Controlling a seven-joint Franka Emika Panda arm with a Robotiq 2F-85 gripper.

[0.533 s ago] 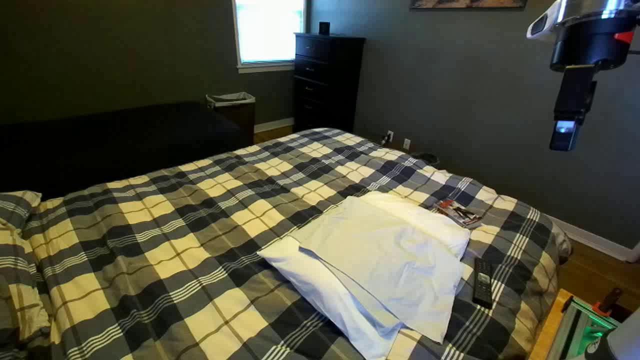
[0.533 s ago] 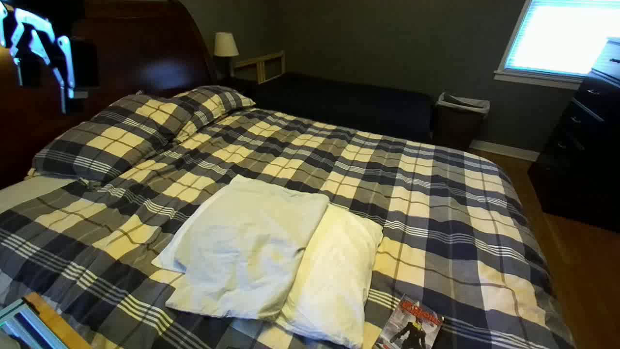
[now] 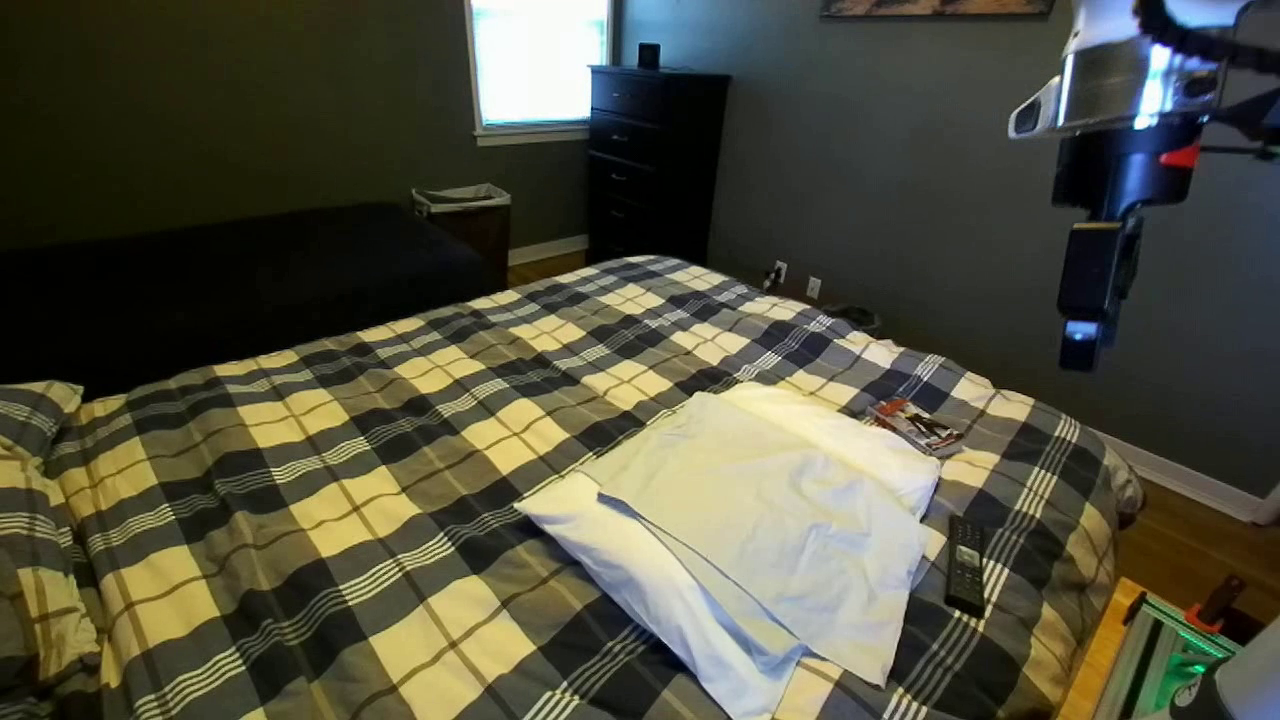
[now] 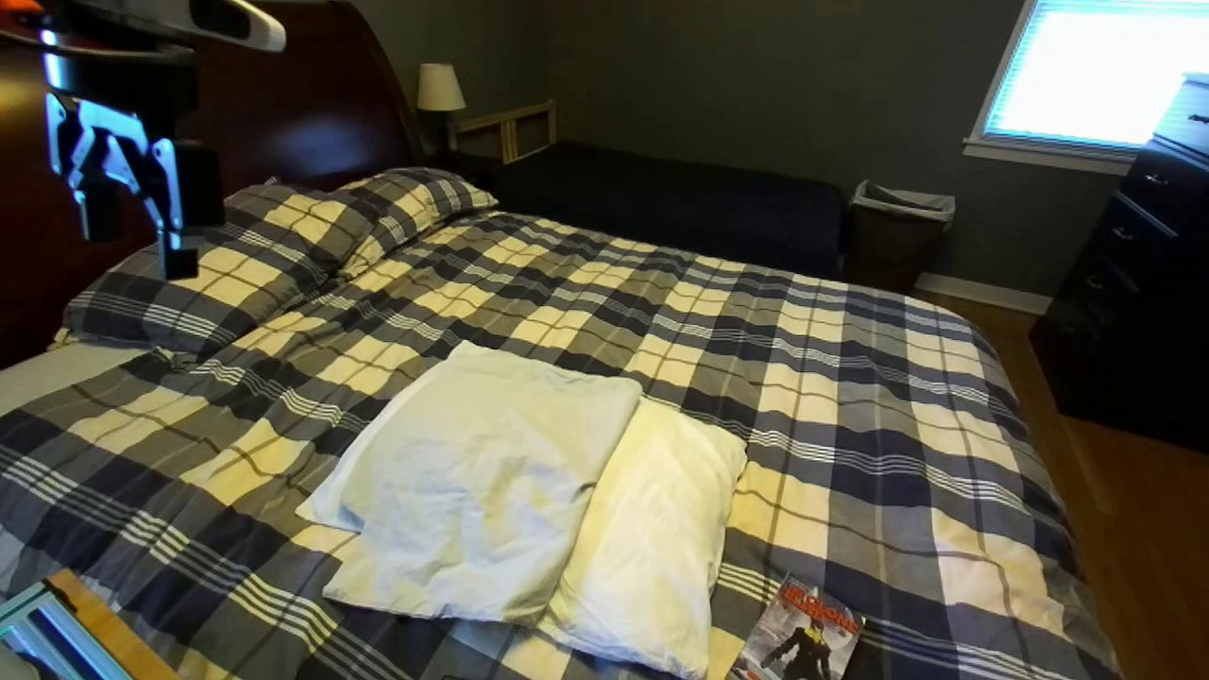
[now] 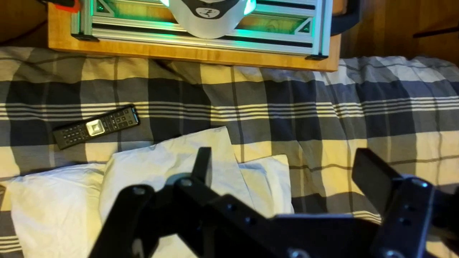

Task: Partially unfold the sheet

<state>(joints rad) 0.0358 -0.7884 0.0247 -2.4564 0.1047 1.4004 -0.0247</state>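
While a yellow, black and white plaid fabric bedspread (image 3: 340, 500) stretches out below, the layered, rectangular sheet (image 4: 491, 472) of soft white and pale grey cloth lies on it. The black, jointed metal claw (image 5: 285, 165) hangs well above, spread wide. Just beside the sheet rests a long black plastic remote control (image 5: 95, 127).

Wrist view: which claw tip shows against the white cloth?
The fingertip at picture left: behind it lies the sheet, while the other fingertip shows against plaid bedspread.
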